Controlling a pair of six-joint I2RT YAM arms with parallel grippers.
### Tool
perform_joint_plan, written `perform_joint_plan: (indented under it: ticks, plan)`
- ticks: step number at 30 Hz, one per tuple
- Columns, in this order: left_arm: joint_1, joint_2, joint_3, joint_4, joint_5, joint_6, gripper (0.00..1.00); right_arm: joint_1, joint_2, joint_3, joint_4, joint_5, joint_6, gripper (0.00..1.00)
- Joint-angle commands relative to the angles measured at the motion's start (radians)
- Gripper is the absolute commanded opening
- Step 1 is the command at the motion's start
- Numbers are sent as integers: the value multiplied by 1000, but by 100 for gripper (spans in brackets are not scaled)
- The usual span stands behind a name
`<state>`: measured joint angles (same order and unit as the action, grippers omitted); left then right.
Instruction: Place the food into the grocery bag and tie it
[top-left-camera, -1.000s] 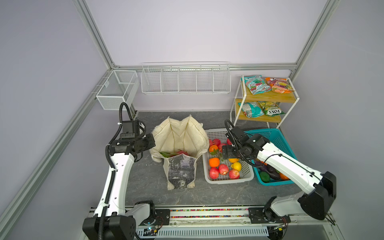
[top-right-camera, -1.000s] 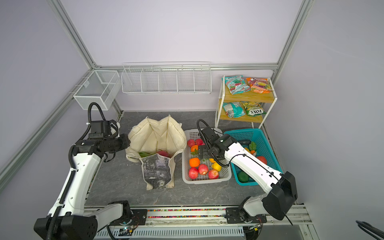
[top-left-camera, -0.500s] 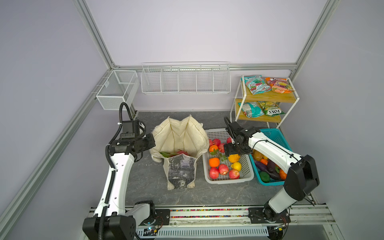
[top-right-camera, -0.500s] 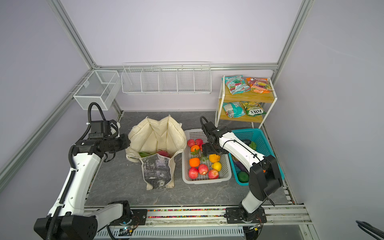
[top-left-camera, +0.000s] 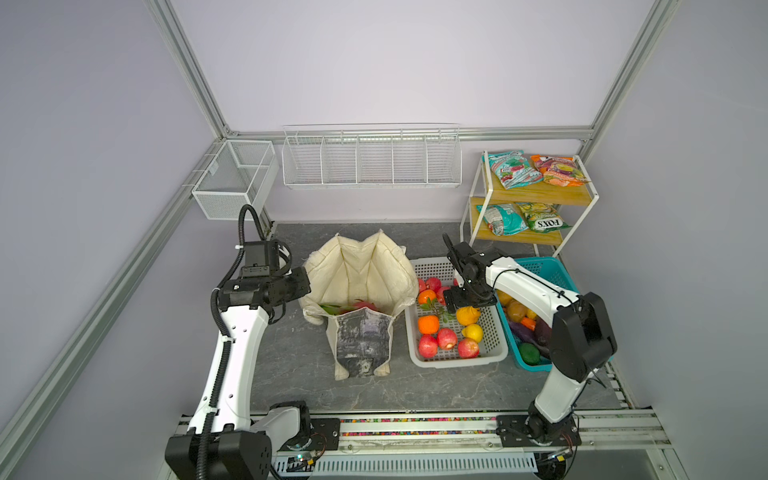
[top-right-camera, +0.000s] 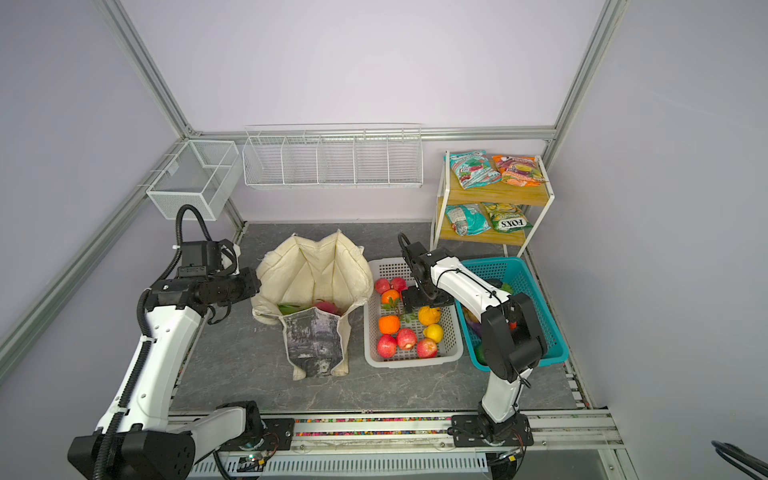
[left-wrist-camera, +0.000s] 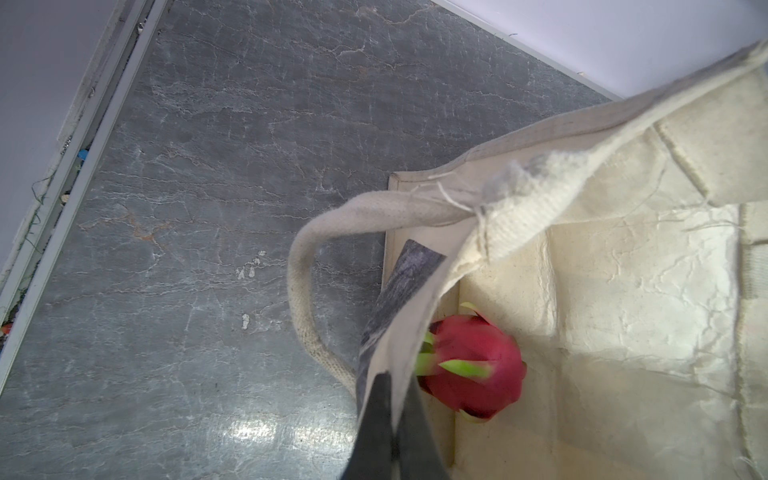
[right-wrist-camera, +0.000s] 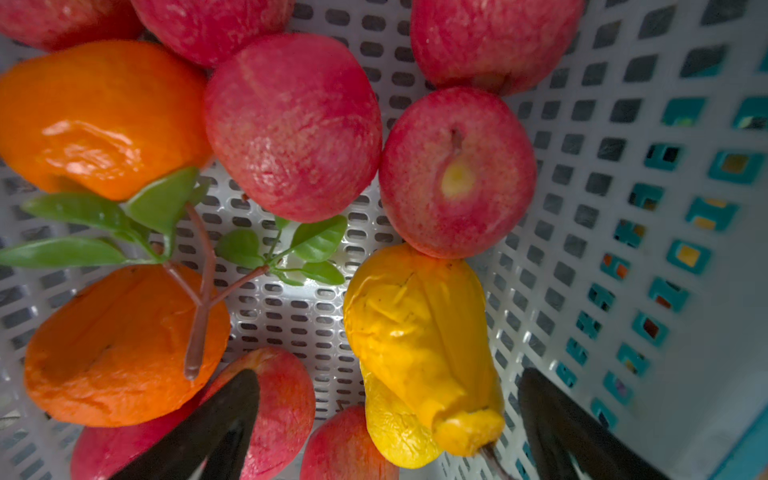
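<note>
- Nearest the viewer, a rail carries both arm bases. Beyond it a grey, veined table fills the floor of a booth with pale lilac walls and aluminium corner posts.
- Three things stand side by side on the table. The cream bag is open at the top, with its printed panel facing the rail. A white basket of fruit stands just beside it, and a teal basket close beside that.
- Farther back a small shelf holds snack packets. A wire rack and a mesh box hang on the far walls.
- The left gripper is pressed together on the bag's left rim, with cloth pinched between its fingers. The dragon fruit lies on the bag's floor just past them.
- The right gripper hangs in the white basket, spread wide, with the yellow fruit between its fingers. A gap shows on each side.
- Only the left wrist view shows the pinch itself and a handle drooping outside the bag. Both top views add green leaves beside the dragon fruit.
- Only the right wrist view shows the yellow fruit lying against an apple, with oranges and a leafy twig alongside. In both top views the gripper's black body covers its fingers.
</note>
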<state>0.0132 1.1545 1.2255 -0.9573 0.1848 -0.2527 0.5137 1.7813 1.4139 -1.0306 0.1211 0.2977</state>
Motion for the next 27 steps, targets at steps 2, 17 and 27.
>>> perform_joint_plan:
  ticks: [2, 17, 27]
  plan:
    - [3, -12, -4, -7, 22, 7, 0, -2, -3, -3, -37, -52, -4, 97]
    - [4, -13, -9, -3, 22, 7, 0, 19, -68, -17, -56, -48, 43, 90]
    - [4, -12, -11, -3, 22, 7, 0, -2, -18, -1, -53, 32, 49, 97]
